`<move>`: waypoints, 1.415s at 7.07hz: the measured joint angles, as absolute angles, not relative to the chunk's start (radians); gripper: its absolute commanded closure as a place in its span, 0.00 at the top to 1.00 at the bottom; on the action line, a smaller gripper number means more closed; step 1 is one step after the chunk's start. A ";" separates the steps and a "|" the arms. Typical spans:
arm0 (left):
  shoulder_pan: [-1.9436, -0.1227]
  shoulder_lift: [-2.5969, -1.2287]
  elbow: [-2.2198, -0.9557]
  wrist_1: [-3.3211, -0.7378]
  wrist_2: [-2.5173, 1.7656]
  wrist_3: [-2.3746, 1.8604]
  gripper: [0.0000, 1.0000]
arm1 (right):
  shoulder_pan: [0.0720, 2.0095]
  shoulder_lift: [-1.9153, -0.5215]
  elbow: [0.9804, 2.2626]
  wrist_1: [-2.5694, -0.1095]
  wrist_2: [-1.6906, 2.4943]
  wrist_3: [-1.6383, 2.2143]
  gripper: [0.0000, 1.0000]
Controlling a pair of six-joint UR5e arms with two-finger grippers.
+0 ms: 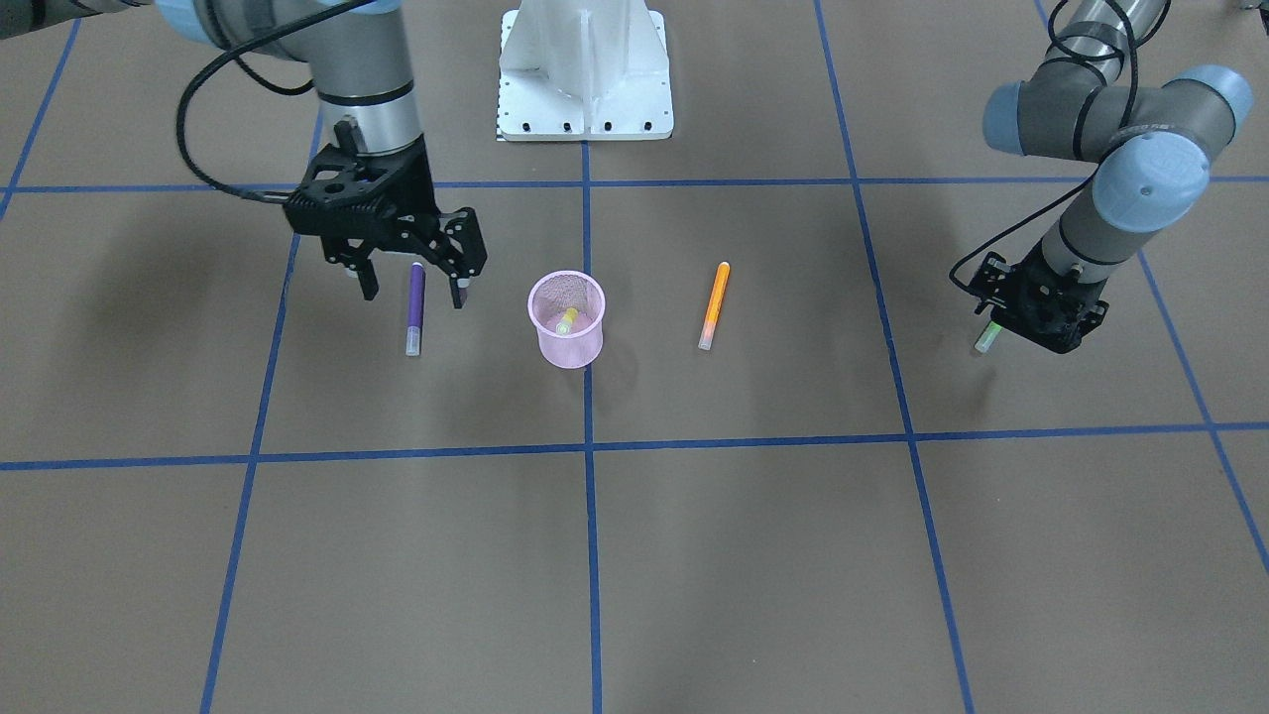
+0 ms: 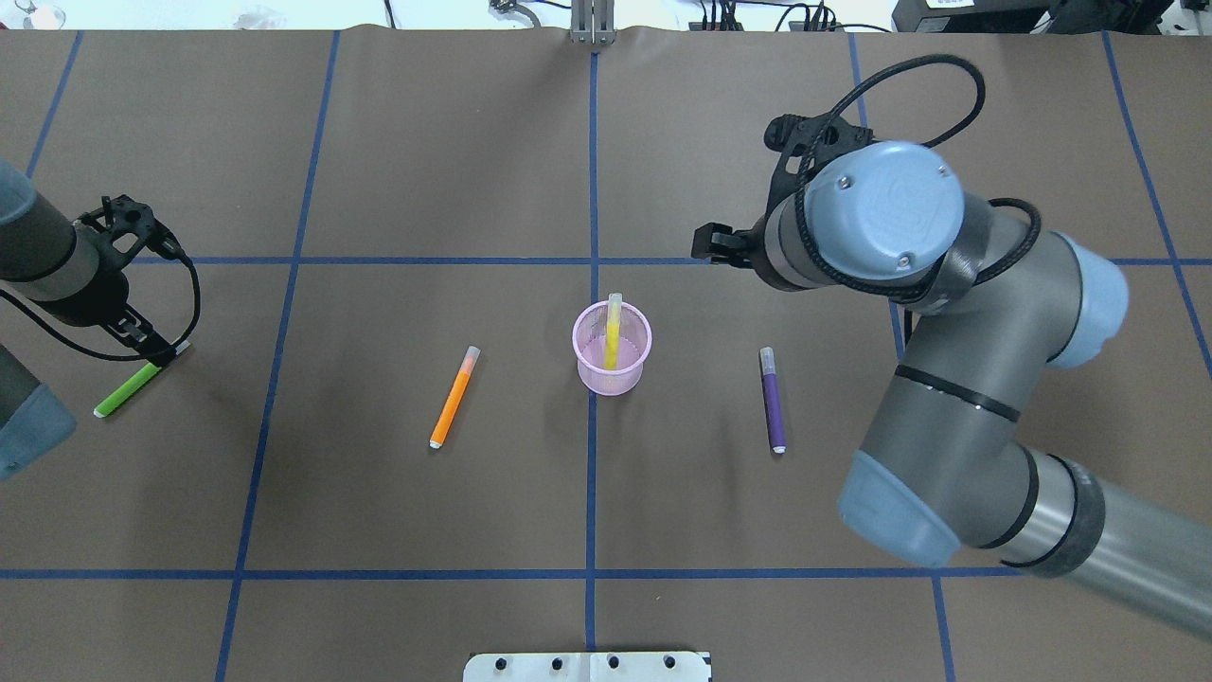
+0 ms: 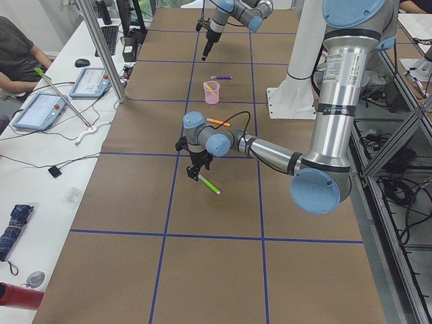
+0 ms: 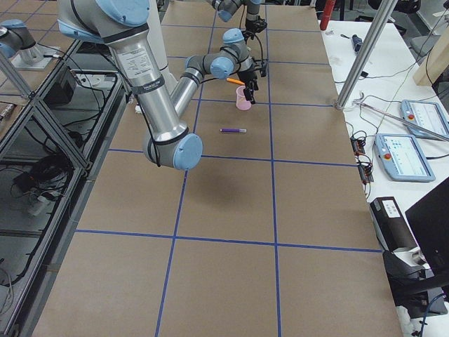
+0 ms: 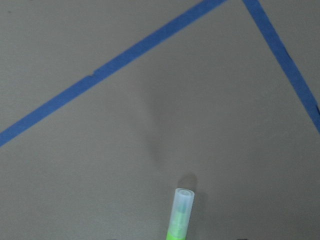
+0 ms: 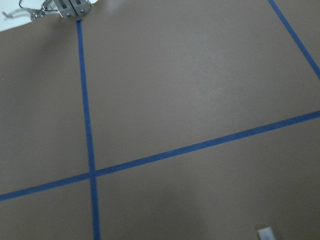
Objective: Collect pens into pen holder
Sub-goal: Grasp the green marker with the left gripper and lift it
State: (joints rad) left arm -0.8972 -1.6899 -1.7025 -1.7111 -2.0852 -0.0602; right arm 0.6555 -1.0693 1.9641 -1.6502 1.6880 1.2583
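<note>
The pink mesh pen holder (image 1: 566,319) stands at the table's middle with the yellow pen (image 1: 567,320) leaning inside; it also shows in the overhead view (image 2: 613,360). The purple pen (image 1: 415,308) lies flat beside it, and my right gripper (image 1: 414,295) hangs open high above the table. The orange pen (image 1: 714,304) lies flat on the holder's other side. My left gripper (image 1: 1003,323) is closing on the green pen (image 1: 984,338), far from the holder. The pen still lies flat on the table.
The white robot base plate (image 1: 585,74) sits at the table's robot side, behind the holder. Blue tape lines (image 1: 587,446) grid the brown table. A side bench with tablets (image 3: 40,111) and cables runs along the far edge, with a metal post (image 3: 101,50).
</note>
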 measured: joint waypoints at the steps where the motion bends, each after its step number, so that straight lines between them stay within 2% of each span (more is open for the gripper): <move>1: -0.892 -1.697 -1.700 -1.658 -2.071 0.030 0.77 | 0.719 -1.105 1.964 -1.650 1.766 1.163 0.99; 2: -0.890 -1.709 -1.689 -1.621 -2.068 0.074 0.76 | 0.767 -1.136 1.963 -1.651 1.824 1.086 0.99; 4: -0.888 -1.744 -1.634 -1.596 -2.069 0.088 0.65 | 0.807 -1.162 1.961 -1.651 1.864 1.024 0.99; 10: -0.883 -1.763 -1.606 -1.584 -2.077 0.089 0.61 | 0.819 -1.173 1.961 -1.650 1.870 1.015 0.99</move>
